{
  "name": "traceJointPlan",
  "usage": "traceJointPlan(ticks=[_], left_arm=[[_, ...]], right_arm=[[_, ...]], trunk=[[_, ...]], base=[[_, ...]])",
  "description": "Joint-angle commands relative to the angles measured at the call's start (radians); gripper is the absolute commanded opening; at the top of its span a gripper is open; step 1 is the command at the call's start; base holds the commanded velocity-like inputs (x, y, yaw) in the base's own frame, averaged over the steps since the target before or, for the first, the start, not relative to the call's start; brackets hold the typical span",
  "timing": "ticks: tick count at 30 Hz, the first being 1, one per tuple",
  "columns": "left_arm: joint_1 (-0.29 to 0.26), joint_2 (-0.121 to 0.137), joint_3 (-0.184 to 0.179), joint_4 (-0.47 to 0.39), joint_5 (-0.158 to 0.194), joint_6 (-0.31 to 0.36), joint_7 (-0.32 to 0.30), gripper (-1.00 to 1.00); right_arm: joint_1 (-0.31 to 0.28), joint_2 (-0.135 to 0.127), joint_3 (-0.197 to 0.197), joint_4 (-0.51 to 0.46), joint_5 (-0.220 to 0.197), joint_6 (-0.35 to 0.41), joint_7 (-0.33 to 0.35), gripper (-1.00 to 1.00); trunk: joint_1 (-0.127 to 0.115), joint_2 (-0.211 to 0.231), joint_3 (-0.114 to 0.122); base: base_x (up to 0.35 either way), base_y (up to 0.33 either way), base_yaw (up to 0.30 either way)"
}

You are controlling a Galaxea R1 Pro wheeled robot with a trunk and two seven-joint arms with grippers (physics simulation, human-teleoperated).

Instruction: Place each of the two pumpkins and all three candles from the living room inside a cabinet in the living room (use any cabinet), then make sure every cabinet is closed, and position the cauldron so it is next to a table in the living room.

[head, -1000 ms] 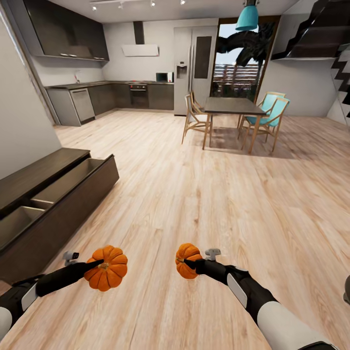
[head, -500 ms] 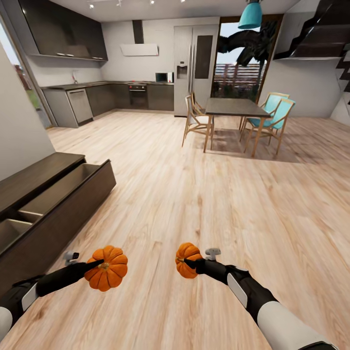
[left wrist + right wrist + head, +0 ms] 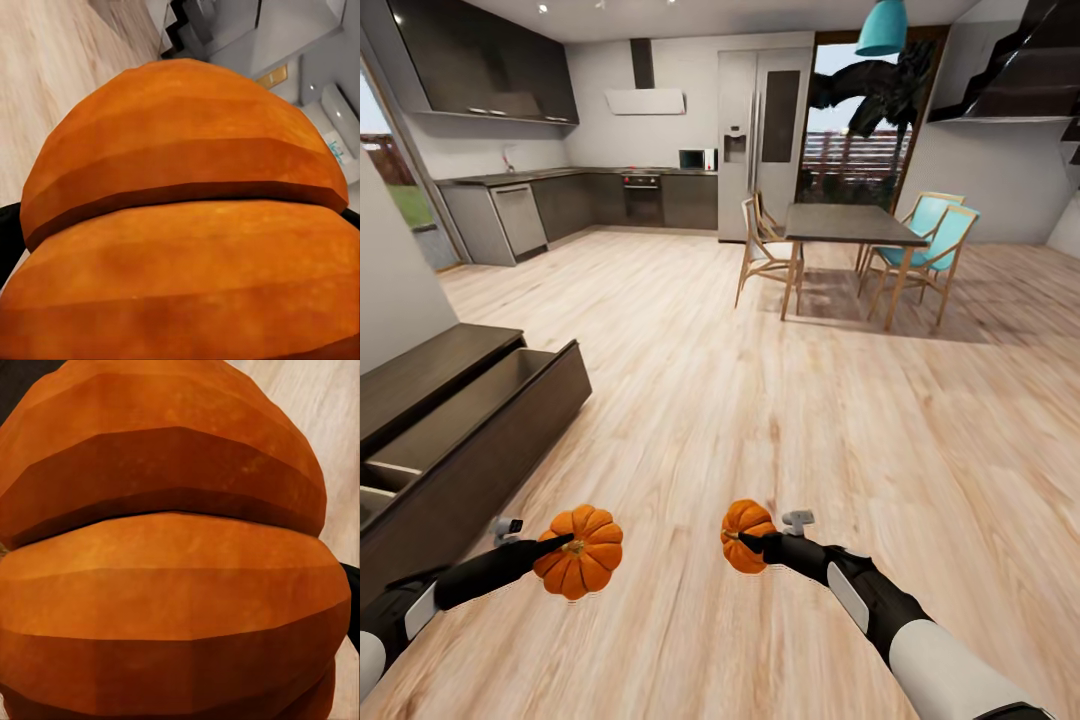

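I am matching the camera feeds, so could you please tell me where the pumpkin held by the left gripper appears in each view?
Head view: the left pumpkin sits low and left of centre, at the left gripper.
Left wrist view: the same pumpkin takes up most of the picture, very close.
Right wrist view: a close orange pumpkin here is the right pumpkin, not the left one.
Shared landmark: the light wood floor, also at an edge of each wrist view.

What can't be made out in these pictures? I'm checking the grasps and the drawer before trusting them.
- Left gripper fingertips: head view, hidden by the left pumpkin; the left wrist view gives no finger contact.
- Right gripper fingertips: hidden by the right pumpkin.
- Cabinet: cut off by the picture's left edge; the open drawer floor is partly hidden by its front.
- Microwave: too small for detail.
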Motion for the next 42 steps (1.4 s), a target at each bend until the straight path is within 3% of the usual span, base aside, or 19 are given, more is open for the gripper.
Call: traceJointPlan(ticks=[1,42], left_arm=[[-0.001,0.001,-0.003,0.000,0.008,0.010,-0.003,-1.00],[-0.001,0.001,-0.003,0.000,0.008,0.011,-0.002,-1.00]], right_arm=[[-0.001,0.000,0.001,-0.002,-0.012,0.008,-0.001,-1.00],[-0.001,0.001,0.001,-0.001,-0.012,0.008,-0.003,-1.00]], trunk=[[0.000,0.000,-0.001],[0.000,0.000,-0.001]], base=[[0.338,0.000,0.000],[0.338,0.000,0.017]])
